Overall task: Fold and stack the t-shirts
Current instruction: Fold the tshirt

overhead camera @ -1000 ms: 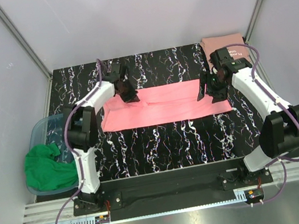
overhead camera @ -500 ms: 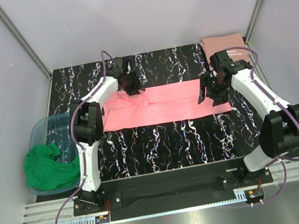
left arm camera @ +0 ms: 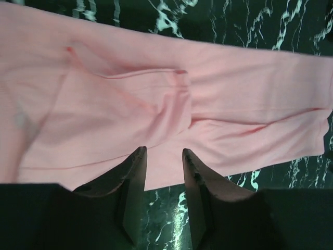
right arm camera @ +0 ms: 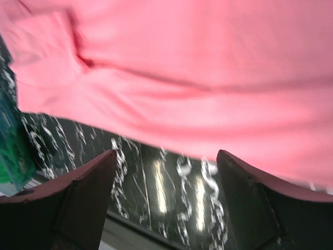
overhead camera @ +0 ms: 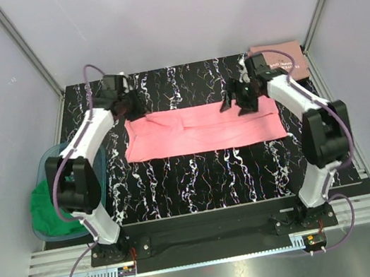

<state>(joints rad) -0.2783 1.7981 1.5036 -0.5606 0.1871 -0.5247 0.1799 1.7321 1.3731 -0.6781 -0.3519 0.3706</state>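
Left fingers (left arm camera: 134, 179) apart over pink t-shirt (left arm camera: 156, 104)

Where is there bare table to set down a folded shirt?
Bare: the strip of table between the pink t-shirt and the near edge; also the far middle behind that shirt. Crowded: the far right corner, with the salmon t-shirt.

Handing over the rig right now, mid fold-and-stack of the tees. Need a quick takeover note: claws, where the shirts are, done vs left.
left claw: open, empty, at the far-left end of the pink t-shirt.
right claw: open, empty, over that shirt's far edge, right of centre.
Done: pink t-shirt lies flat mid-table, folded into a long band; salmon t-shirt sits folded in the far-right corner.
Left: probably fold the band shorter, then stack the two.
Also: green cloth hangs from the bin on the left.
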